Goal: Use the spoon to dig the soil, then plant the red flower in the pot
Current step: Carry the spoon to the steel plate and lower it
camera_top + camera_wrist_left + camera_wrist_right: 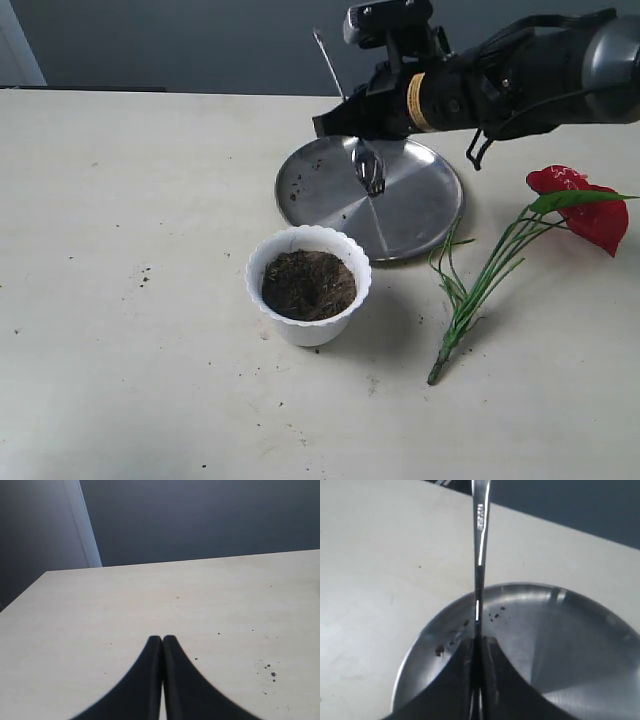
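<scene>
1. Pot [308,285]: white, scalloped rim; upright, filled with soil [308,285] that shows a shallow hollow at its middle; stands just in front of the steel plate [420,210].
2. Spoon [366,168]: pinched edge-on in the right gripper [479,647], whose jaws are closed tight on the handle; long axis steep, near upright; bowl down, hanging above the plate and not visibly touching it; handle tip up and tilted away from the arm; wrist view shows the handle [480,540] running straight out between the jaws.
3. Red flower [585,205]: lying flat, well right of the pot, just beside the plate; long axis diagonal; bloom toward the far right, cut stem end [436,376] toward the near edge.
4. Left gripper [162,642]: jaws pressed together, holding nothing; over bare table, away from the work.
5. Risks, as judged: thin handle held by a narrow pinch may twist or slip if released from height, then clatter or bounce off the plate; crumbs on the plate [495,614] suggest soil scatters easily; a low sweep toward the flower could knock the light pot over.
</scene>
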Robot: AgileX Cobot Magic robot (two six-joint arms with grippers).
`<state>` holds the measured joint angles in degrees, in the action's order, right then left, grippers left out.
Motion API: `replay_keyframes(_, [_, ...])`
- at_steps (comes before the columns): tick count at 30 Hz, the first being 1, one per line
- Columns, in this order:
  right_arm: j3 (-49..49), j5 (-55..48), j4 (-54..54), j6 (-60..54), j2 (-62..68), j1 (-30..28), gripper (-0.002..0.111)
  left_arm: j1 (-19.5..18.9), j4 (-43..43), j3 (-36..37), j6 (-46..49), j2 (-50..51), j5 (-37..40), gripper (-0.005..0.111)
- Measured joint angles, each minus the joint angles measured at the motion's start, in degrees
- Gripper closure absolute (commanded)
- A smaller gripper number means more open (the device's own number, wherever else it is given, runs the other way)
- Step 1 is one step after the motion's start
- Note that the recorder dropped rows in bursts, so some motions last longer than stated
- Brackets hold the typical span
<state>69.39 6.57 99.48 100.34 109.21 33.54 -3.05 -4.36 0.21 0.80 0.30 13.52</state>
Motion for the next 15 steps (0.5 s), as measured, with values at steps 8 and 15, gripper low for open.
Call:
replay_keyframes(8, [0.1, -9.0, 0.4, -3.2, 2.0, -0.1, 0.109, 0.0, 0.0, 0.0, 0.0, 0.0, 0.0, 0.106])
replay_keyframes(15, [0.1, -33.8, -3.9, -12.7, 0.3, 1.8, 0.109, 0.0, 0.0, 0.0, 0.0, 0.0, 0.0, 0.106])
